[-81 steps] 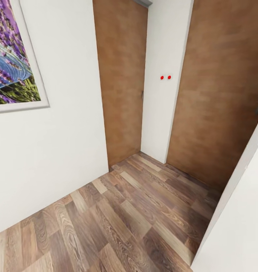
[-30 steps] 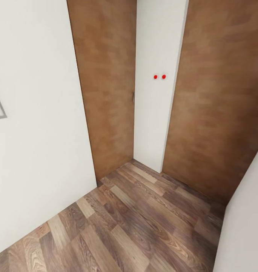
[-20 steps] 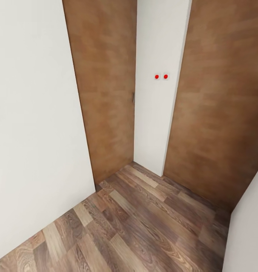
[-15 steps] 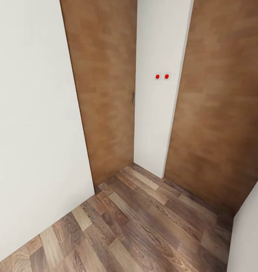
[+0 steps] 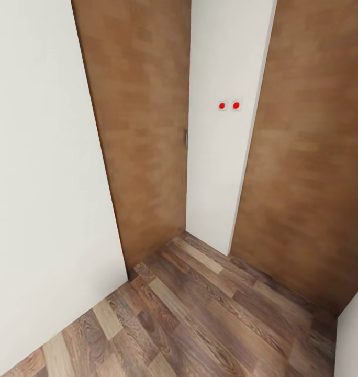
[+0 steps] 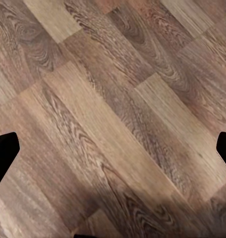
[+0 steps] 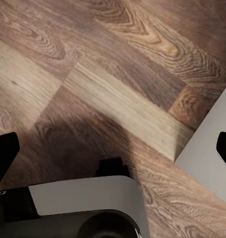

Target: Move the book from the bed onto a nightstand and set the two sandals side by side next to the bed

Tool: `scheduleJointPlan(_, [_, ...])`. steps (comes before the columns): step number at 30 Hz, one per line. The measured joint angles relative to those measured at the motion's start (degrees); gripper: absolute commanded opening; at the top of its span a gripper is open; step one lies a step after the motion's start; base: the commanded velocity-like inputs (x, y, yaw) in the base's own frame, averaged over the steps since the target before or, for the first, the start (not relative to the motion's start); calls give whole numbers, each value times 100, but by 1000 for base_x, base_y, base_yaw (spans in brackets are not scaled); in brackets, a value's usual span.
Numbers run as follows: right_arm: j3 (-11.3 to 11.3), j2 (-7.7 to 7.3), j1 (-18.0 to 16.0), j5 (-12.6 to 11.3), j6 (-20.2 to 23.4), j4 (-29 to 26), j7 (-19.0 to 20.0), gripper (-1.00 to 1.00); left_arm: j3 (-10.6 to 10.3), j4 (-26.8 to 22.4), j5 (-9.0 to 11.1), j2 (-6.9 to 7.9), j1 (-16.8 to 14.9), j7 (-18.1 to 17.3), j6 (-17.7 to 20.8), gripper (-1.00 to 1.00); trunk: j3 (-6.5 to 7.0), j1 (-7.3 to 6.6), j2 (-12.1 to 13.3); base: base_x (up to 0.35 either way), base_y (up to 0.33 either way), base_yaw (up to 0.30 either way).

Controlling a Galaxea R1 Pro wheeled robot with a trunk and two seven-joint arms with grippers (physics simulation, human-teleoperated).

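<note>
The book, the bed, the nightstand and the two sandals are out of view; I am in a narrow corridor corner with a wood-plank floor (image 5: 200, 319). In the left wrist view my left gripper (image 6: 113, 153) hangs open over bare planks, its dark fingertips (image 6: 4, 153) far apart at the picture's edges. My right gripper (image 7: 113, 153) is open too, over the floor, with nothing between its fingertips (image 7: 5, 151).
Two brown wooden doors stand shut ahead, one on the left (image 5: 142, 131) and one on the right (image 5: 310, 157), with a white wall strip bearing two red dots (image 5: 228, 105) between them. A white wall (image 5: 43, 183) runs close on the left. Another wall corner (image 5: 354, 340) is at the lower right.
The camera has moved forward and turned: the framed lavender picture on the left wall has slid out of the picture, and the doors look nearer. Nothing was taken hold of.
</note>
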Motion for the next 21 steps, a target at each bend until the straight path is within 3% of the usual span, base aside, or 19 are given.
scheduleJointPlan(21, [1,-4,0,2,0,0,2,100,1,-1,0,0,-2,0,0,100,0,0,0,323,0,22])
